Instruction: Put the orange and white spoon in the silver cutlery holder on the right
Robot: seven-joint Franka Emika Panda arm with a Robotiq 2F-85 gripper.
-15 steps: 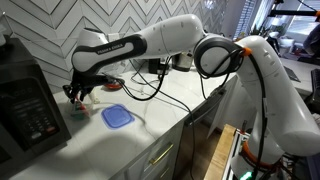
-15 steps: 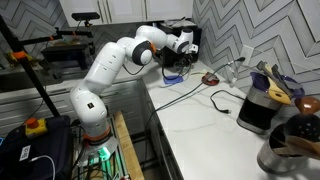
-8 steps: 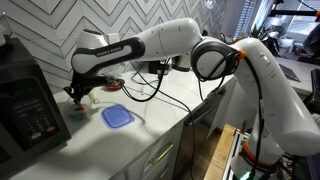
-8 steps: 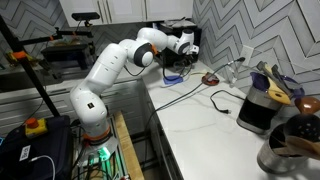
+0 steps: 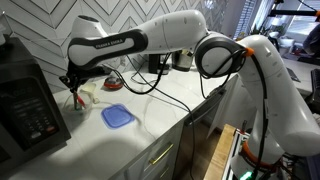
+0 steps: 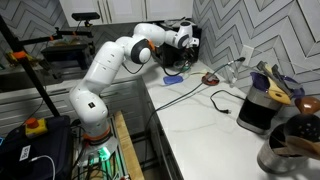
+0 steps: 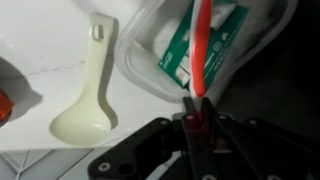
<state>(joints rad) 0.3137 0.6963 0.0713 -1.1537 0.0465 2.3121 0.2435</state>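
My gripper (image 7: pixel 197 112) is shut on the orange-red handle of the orange and white spoon (image 7: pixel 201 45). The handle sticks out past the fingertips over a clear container with a green label (image 7: pixel 205 55). In an exterior view the gripper (image 5: pixel 72 86) hangs above the counter's far left end by the wall, with the spoon (image 5: pixel 79 99) dangling under it. The spoon's white part is hard to make out. The silver cutlery holder (image 6: pixel 283 152), a shiny pot with utensils in it, stands at the opposite end of the counter, far from the gripper.
A cream plastic spoon (image 7: pixel 88 90) lies on the white counter beside the container. A blue lid (image 5: pixel 117 116) lies near the counter's front. A black microwave (image 5: pixel 25 105) stands close to the gripper. A dark utensil pot (image 6: pixel 260 105) and cables (image 6: pixel 200 82) lie along the counter.
The arm has risen a little from the counter with the spoon held in the gripper. The gripper also closed on the spoon's handle.
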